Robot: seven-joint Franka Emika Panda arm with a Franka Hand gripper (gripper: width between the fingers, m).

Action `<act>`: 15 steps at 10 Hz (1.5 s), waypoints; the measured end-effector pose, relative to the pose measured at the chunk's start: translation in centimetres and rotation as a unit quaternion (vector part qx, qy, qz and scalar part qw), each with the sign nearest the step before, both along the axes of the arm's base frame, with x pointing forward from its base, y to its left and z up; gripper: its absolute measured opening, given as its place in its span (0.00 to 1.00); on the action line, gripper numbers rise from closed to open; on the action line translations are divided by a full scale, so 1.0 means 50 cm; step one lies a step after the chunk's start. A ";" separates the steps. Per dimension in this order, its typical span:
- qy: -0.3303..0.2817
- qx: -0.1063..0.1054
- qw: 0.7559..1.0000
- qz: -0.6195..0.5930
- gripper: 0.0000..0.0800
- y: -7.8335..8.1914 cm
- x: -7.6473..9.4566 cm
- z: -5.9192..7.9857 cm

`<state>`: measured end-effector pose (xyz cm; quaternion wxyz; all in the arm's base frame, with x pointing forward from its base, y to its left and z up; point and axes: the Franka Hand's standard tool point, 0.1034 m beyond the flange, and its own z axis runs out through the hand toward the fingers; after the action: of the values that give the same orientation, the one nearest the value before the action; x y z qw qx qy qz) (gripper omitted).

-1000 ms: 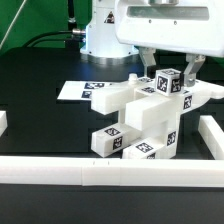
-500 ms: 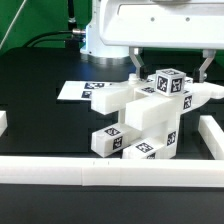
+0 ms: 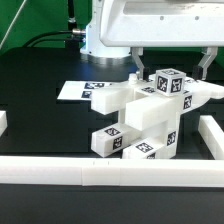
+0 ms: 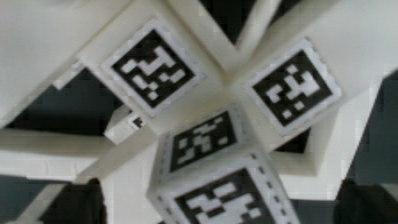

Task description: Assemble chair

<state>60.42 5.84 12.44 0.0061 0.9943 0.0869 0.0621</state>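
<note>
The partly built white chair (image 3: 140, 115) stands in the middle of the black table, made of chunky tagged blocks and posts. A tagged cube-like part (image 3: 170, 82) sits on its top. My gripper (image 3: 171, 62) hangs just above that part, open, with one finger on each side and clear of it. In the wrist view the chair's tagged faces (image 4: 222, 110) fill the picture, and my dark fingertips (image 4: 71, 205) show at the two lower corners, apart from the tagged block between them. The gripper (image 4: 217, 200) holds nothing.
The marker board (image 3: 75, 90) lies flat behind the chair on the exterior view's left. Long white border rails run along the front (image 3: 110, 172) and the right (image 3: 212, 135). The robot's base (image 3: 105, 40) stands at the back.
The gripper's fingers have spread wider apart on either side of the top tagged part. The chair has not moved.
</note>
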 end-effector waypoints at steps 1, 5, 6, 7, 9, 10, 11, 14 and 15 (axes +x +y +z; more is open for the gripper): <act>-0.001 -0.008 0.999 0.042 0.81 -0.001 -0.004 -0.005; 0.000 -0.022 0.993 0.113 0.57 -0.005 -0.005 -0.006; 0.000 -0.022 0.993 0.113 0.35 -0.005 -0.005 -0.007; 0.000 -0.022 0.993 0.113 0.36 -0.005 -0.005 -0.007; 0.000 -0.020 0.995 0.098 0.36 -0.005 -0.005 -0.007; 0.000 -0.019 0.995 0.097 0.36 -0.005 -0.005 -0.007; 0.000 -0.008 1.000 0.022 0.36 -0.003 -0.005 -0.007; -0.006 0.013 0.989 -0.149 0.36 0.002 -0.002 -0.008; -0.008 0.019 0.982 -0.188 0.36 0.003 0.000 -0.008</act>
<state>60.40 5.99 12.01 0.0000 0.9922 -0.1031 0.0695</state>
